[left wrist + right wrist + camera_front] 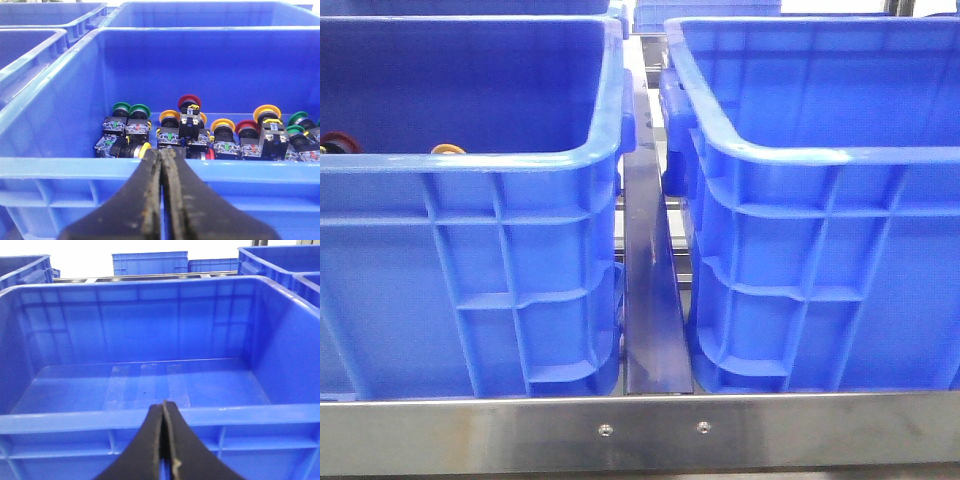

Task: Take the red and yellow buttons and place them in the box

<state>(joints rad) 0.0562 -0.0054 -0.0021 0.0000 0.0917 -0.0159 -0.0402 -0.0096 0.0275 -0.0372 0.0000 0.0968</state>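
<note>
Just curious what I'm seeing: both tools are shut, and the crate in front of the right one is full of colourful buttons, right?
Not quite. Both tools are shut, but the right wrist view shows the right tool facing an empty crate; the buttons lie before the left tool.

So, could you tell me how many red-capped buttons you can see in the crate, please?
2. One red cap stands highest, mid-pile. The other lies further right, between two yellow caps. A red sliver lower down may be a third, mostly hidden.

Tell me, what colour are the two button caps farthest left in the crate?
Green, clearest in the left wrist view.
</note>
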